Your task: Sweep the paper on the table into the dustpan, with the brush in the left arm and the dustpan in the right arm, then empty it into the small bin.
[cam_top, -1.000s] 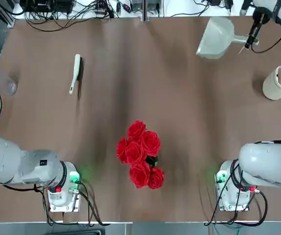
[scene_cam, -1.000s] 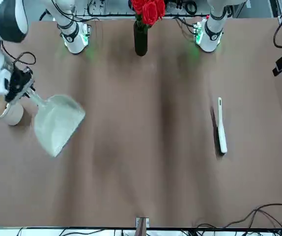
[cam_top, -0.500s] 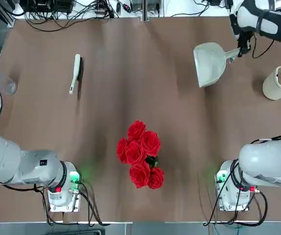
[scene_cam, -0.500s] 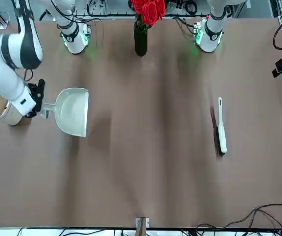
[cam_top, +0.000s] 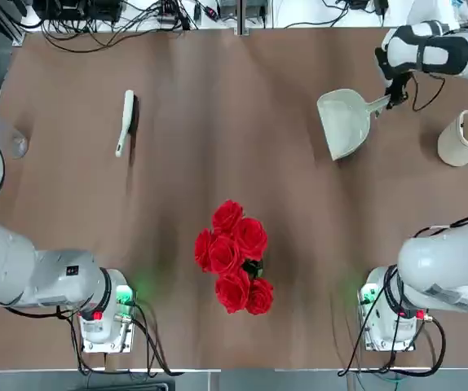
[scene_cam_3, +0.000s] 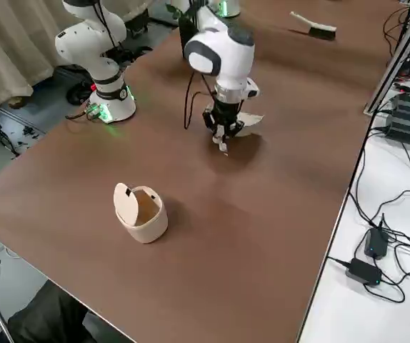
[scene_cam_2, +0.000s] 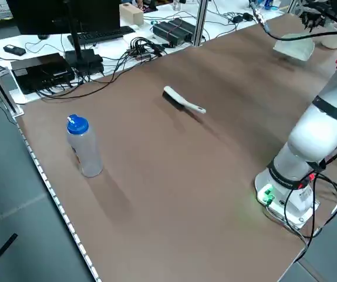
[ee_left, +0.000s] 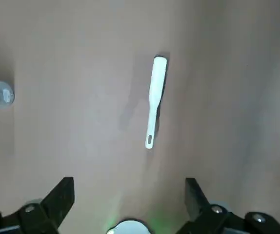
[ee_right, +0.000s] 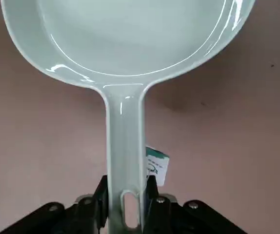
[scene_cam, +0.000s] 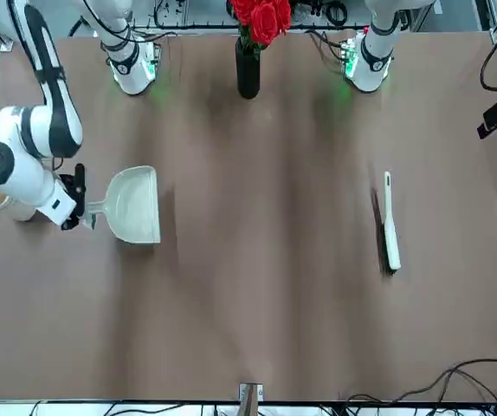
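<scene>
— What occupies the brown surface (cam_top: 218, 122)?

— The right arm (cam_top: 438, 49) reaches over the far right corner, its fingers (ee_right: 99, 195) clenched on the handle of the pale dustpan (cam_top: 344, 122), which sits low over the surface there. The small bin (cam_top: 465, 138) stands near the right edge, apart from it.

— And the left side?

— The left gripper (ee_left: 128, 195) hangs with fingers spread wide, holding nothing. The brush (cam_top: 125, 122) lies flat toward the far left corner, untouched.

Dustpan (ee_right: 130, 44) mouth cut off by right wrist view's edge; its handle end hidden between the jaws. Small bin (cam_top: 465, 137) clipped at top view's right edge. Paper not discernible on the desk (cam_top: 218, 147)
</scene>
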`<state>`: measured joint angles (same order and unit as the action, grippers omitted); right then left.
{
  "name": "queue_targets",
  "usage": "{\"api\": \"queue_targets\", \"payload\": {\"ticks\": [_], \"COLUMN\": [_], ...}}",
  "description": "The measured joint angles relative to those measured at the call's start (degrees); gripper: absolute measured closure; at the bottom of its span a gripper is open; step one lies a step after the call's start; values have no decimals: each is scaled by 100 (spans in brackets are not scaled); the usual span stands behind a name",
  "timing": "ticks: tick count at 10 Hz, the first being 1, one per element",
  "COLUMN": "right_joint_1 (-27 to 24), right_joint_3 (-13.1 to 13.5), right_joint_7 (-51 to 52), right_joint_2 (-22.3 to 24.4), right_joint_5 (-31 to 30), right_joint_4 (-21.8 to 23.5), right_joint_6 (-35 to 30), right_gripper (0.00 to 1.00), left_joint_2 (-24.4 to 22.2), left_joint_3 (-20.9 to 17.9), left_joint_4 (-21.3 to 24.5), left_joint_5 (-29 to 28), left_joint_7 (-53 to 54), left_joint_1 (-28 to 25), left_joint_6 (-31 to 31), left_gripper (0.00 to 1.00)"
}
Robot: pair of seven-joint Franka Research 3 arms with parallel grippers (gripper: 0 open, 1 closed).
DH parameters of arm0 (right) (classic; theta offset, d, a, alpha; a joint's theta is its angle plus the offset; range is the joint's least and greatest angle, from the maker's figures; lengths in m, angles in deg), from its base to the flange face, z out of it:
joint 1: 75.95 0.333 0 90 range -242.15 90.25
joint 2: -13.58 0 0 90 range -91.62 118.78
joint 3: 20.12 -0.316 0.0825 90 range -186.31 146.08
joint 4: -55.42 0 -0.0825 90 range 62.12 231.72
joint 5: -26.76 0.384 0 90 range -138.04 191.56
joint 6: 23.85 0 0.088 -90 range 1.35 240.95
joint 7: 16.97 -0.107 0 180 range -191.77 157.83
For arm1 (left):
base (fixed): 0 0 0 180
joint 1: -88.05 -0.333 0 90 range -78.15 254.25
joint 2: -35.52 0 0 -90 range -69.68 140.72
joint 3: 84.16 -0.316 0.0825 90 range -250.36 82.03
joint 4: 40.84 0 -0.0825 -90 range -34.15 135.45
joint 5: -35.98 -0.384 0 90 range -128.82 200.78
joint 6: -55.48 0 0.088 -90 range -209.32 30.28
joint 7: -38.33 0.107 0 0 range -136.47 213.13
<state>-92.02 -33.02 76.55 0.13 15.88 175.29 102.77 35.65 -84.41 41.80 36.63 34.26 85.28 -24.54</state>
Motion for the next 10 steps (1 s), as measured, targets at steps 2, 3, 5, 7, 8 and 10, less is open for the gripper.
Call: {"api": "queue_targets", "payload": {"ticks": [2, 3, 5, 7, 8, 10], "right_joint_1": [-2, -5, -23, -72, -89, -104], "right_joint_3": [3, 4, 9, 11, 14, 17], "right_joint_7": [8, 8, 8, 8, 8, 8], "right_joint_2": [-268, -363, -512, -620, -667, -728], "right_joint_5": [-2, -3, -4, -10, -16, -23], "right_joint_4": [-1, -3, -5, -10, -18, -34], "right_joint_6": [296, 412, 587, 728, 761, 822], "right_gripper": [67, 67, 67, 67, 67, 67], "left_joint_2": [1, 3, 6, 12, 15, 53], "left_joint_3": [96, 214, 385, 424, 424, 426], "left_joint_4": [0, 1, 1, 2, 2, 5], "left_joint_5": [0, 0, 0, 0, -2, -18], "left_joint_7": [10, 10, 10, 10, 10, 10], "left_joint_1": [70, 75, 104, 113, 97, 88], "left_joint_6": [0, 0, 0, -7, -34, -194], "left_gripper": [0, 0, 0, 0, 0, 0]}}
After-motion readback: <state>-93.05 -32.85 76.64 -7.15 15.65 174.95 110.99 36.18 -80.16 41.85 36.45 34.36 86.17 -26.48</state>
